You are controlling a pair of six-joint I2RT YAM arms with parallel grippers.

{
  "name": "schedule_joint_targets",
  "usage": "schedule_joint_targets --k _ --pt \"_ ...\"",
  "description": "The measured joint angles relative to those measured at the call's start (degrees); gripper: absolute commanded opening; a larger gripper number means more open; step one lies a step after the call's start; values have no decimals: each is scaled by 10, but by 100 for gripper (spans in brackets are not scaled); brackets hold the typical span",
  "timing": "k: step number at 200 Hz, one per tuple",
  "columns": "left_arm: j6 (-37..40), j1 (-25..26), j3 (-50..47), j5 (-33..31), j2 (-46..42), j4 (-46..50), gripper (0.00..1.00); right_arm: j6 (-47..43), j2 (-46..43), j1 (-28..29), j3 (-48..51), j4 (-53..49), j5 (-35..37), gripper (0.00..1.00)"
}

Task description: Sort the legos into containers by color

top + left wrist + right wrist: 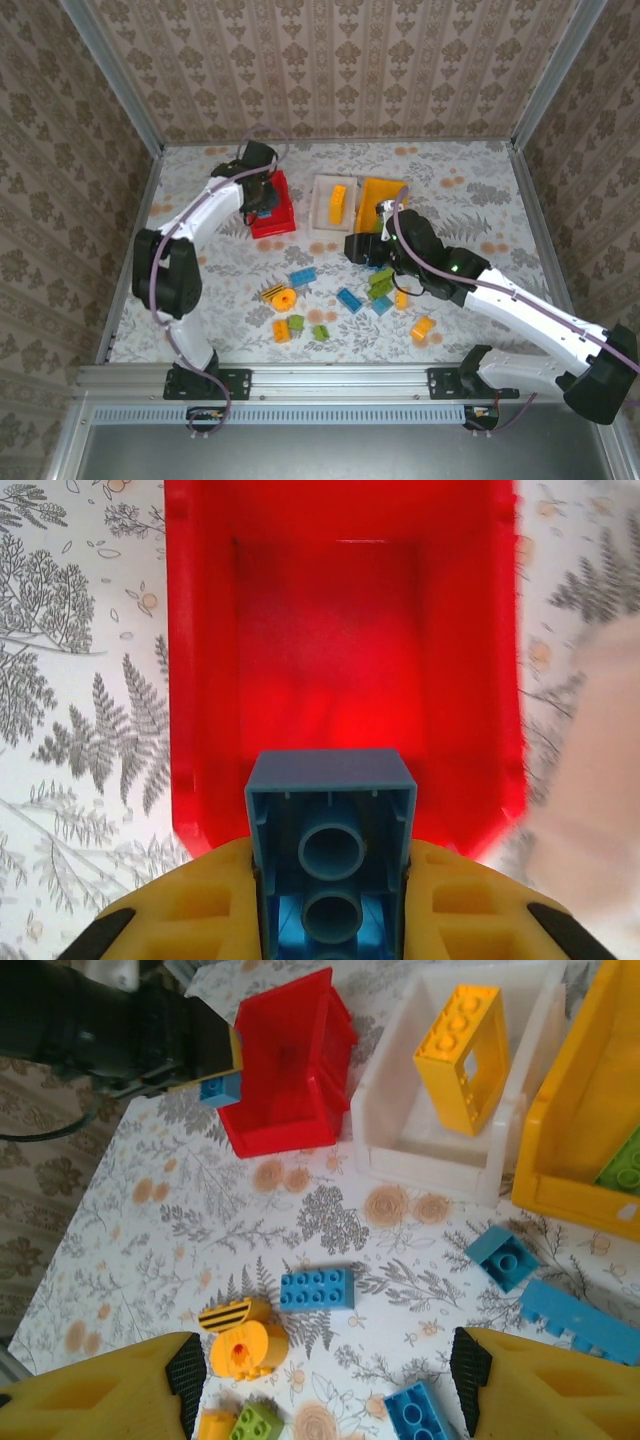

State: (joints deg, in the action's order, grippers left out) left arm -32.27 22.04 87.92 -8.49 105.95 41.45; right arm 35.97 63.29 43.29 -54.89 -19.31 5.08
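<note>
The left pincer is clamped narrow on a blue brick, its hollow underside towards the camera; it hangs over the near rim of the red bin just ahead, placed, I judge, so that letting go drops blue into red; the floor beneath the brick is hidden; the pale blur to its right is perhaps the white bin. The right pincer stands wide and empty over loose legos; ahead, an orange frame leans in the white bin; ahead-right, the orange-yellow bin and its green brick are cut off.
</note>
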Motion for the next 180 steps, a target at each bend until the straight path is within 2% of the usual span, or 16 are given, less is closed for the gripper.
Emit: schedule_joint_targets --k 38,73,104,123,147,180 --pt "23 -23 67 21 103 2 25 0 2 -12 -2 0 -5 69" --pt "32 -23 89 43 145 1 30 0 2 -14 -2 0 -9 69" --pt "33 -21 84 55 146 -2 38 1 1 -22 2 0 -10 70" --pt "30 -18 52 58 137 -15 46 3 -2 -31 7 -2 -10 71" --pt "23 -11 4 60 112 -18 55 13 -13 -40 19 -14 3 71" --pt "21 -2 -10 58 67 -16 65 41 -34 -43 48 -42 31 70"
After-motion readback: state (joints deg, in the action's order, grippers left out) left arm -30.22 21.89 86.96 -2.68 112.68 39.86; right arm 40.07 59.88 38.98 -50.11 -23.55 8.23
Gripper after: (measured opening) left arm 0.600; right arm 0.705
